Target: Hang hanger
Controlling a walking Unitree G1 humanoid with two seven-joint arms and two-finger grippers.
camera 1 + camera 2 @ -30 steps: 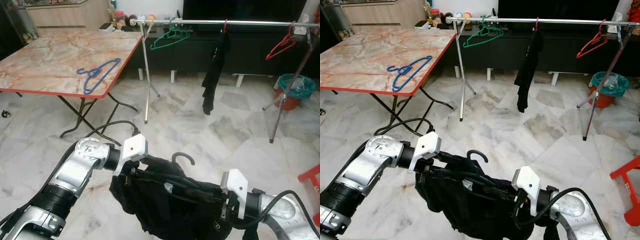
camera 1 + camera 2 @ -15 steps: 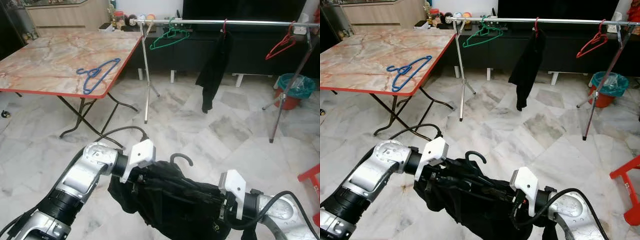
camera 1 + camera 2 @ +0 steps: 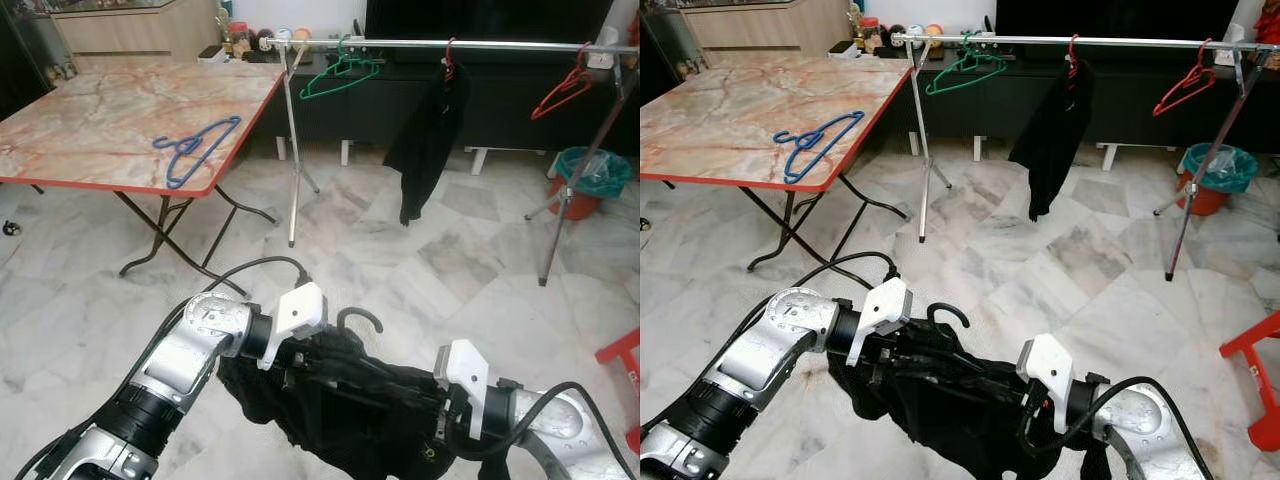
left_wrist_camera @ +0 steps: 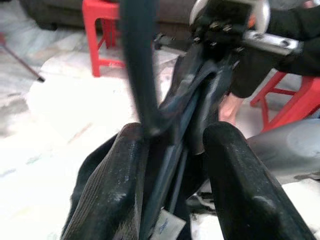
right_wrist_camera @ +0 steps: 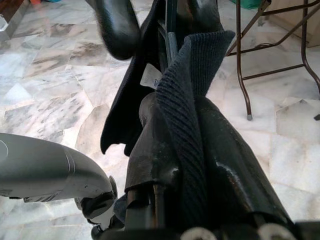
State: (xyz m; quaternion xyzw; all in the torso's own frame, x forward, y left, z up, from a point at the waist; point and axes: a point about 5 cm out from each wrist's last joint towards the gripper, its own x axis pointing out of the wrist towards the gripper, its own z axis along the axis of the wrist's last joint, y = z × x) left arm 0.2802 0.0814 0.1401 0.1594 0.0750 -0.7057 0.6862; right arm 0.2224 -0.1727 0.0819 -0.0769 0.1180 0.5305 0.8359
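Note:
A black hanger, its hook (image 3: 362,318) sticking up, carries a black garment (image 3: 350,410) low in front of me, stretched between both arms. My left gripper (image 3: 308,358) is open around the hanger near the hook; the left wrist view has the hanger and cloth between the fingers (image 4: 115,200). My right gripper (image 3: 425,418) is shut on the garment's other end, with ribbed black cloth (image 5: 185,125) pinched between its fingers. Far ahead stands the silver clothes rail (image 3: 450,44).
On the rail hang a green hanger (image 3: 340,75), a black garment (image 3: 428,145) and a red hanger (image 3: 562,92). A marble table (image 3: 100,120) with a blue hanger (image 3: 195,148) stands at left. A teal bin (image 3: 595,175) and a red stool (image 3: 622,360) are at right.
My left arm has moved right, closer to the right gripper, and the held garment has bunched up. The black garment on the rail has swung.

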